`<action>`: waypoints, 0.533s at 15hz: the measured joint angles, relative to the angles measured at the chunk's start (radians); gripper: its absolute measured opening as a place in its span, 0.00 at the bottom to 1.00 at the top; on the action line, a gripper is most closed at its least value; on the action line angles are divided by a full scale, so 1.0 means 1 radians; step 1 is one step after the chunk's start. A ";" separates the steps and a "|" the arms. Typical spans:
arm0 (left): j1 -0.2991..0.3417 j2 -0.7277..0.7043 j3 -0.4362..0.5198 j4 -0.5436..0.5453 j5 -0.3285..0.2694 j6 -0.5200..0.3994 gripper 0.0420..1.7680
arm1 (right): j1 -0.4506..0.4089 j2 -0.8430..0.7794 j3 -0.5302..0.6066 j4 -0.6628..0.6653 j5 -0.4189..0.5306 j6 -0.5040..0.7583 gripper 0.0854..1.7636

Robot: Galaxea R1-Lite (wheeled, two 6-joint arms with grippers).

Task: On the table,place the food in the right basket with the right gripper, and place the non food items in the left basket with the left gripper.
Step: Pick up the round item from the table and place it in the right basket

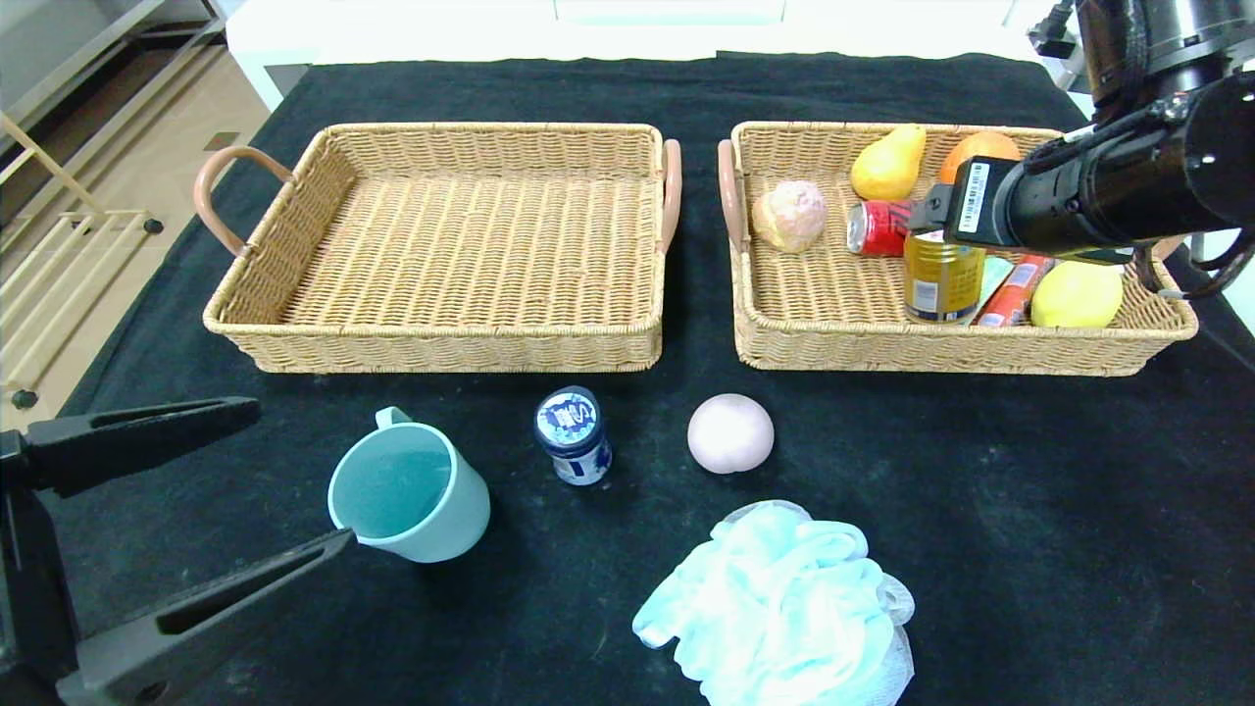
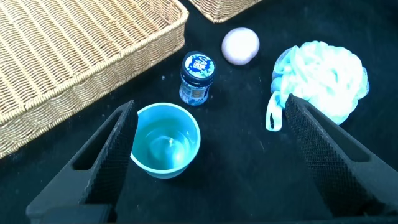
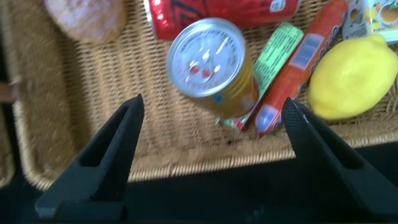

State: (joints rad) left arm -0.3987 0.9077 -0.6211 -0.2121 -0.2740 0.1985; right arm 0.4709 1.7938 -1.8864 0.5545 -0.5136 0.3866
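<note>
While a black cloth covers the counter [image 1: 1029,510], pale flooring and a light wooden rack [image 1: 59,265] show off its left edge and a white surface runs behind. At the near left the left gripper [image 1: 284,480] hovers low beside a teal mug [image 1: 412,495], its dark jaws spread wide and holding nothing; the mug stands upright, smooth-walled, its handle toward the baskets. Behind it sits the left basket [image 1: 294,324], a shallow rectangular wicker tray with curved pinkish handles on its short sides. Right of the mug stands a small blue-capped bottle [image 1: 574,436], upright, then a smooth pale pink ball [image 1: 730,433], and nearer the front a frilly light-blue mesh bath puff [image 1: 784,603]. The right basket [image 1: 833,348], woven alike, holds a rough pinkish bun [image 1: 790,215], a yellow pear [image 1: 887,165] with its stem end pointing away, a red can [image 1: 876,227] lying on its side with its long axis across the basket, an orange [image 1: 980,147], and a yellow can [image 1: 941,279] standing upright by the front wall, silver top up. Beside it lie a green packet [image 3: 280,56], a red sausage stick [image 3: 298,68] and a glossy lemon [image 1: 1077,294]. Above the yellow can the right gripper [image 3: 211,124] hangs with jaws spread, clear of the can.
</note>
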 joint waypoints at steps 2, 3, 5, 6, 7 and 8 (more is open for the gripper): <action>0.000 -0.001 0.000 0.000 0.000 0.001 0.97 | 0.057 -0.053 0.066 -0.002 0.000 0.000 0.93; 0.000 -0.002 0.000 0.000 0.000 0.004 0.97 | 0.091 -0.077 0.099 -0.004 -0.001 0.001 0.93; 0.000 -0.003 0.000 -0.001 0.000 0.007 0.97 | 0.159 -0.114 0.147 -0.009 -0.006 0.001 0.94; 0.000 -0.003 0.000 0.000 0.001 0.008 0.97 | 0.199 -0.128 0.166 -0.009 -0.018 0.001 0.94; 0.000 -0.004 0.000 0.000 0.001 0.015 0.97 | 0.235 -0.137 0.180 -0.011 -0.037 0.001 0.95; 0.000 -0.004 0.000 0.000 0.002 0.019 0.97 | 0.271 -0.139 0.192 -0.013 -0.050 0.001 0.95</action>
State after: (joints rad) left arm -0.3987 0.9038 -0.6211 -0.2121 -0.2721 0.2172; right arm 0.7417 1.6549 -1.6943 0.5417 -0.5636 0.3872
